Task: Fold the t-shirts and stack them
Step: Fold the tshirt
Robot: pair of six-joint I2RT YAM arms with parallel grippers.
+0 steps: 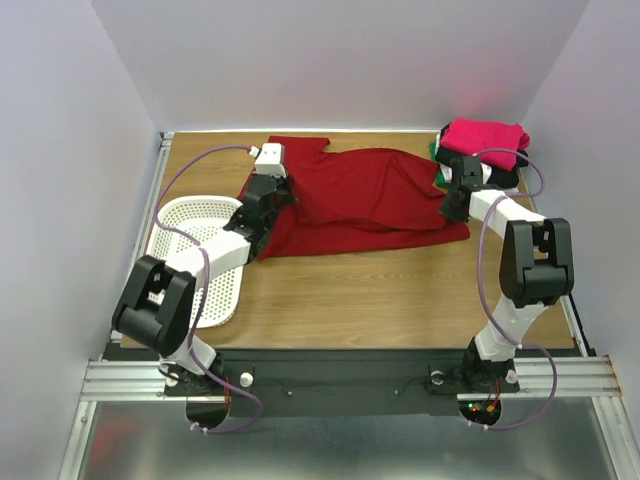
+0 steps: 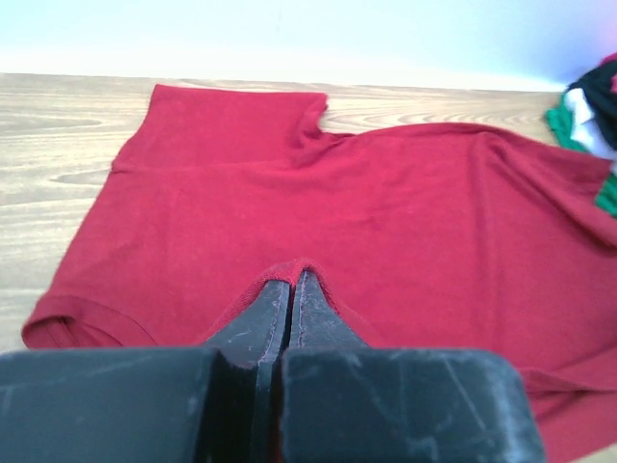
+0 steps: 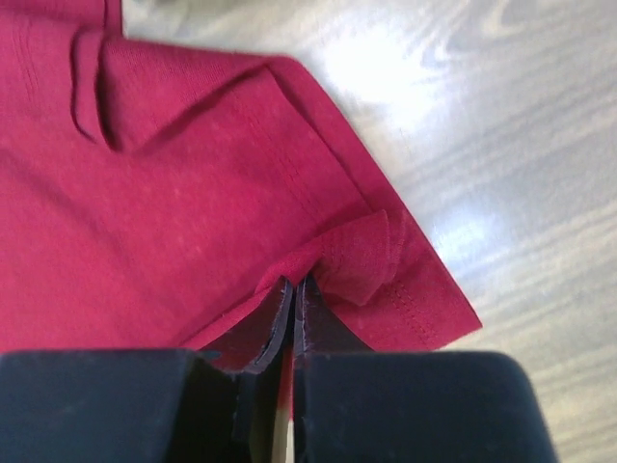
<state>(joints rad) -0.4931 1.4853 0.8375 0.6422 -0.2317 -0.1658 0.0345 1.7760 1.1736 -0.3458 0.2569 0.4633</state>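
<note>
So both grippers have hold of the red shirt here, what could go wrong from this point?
1. The left gripper and right gripper each pinch only a small bit of the dark red shirt near its edge; it may slip out.
2. The stack of folded shirts sits right beside the right gripper, so a swing could topple it.

A robotics lab test cell. Plain white walls (image 1: 330, 60) box in a wooden table (image 1: 350, 300), and an aluminium rail (image 1: 130, 375) runs along its near edge.
</note>
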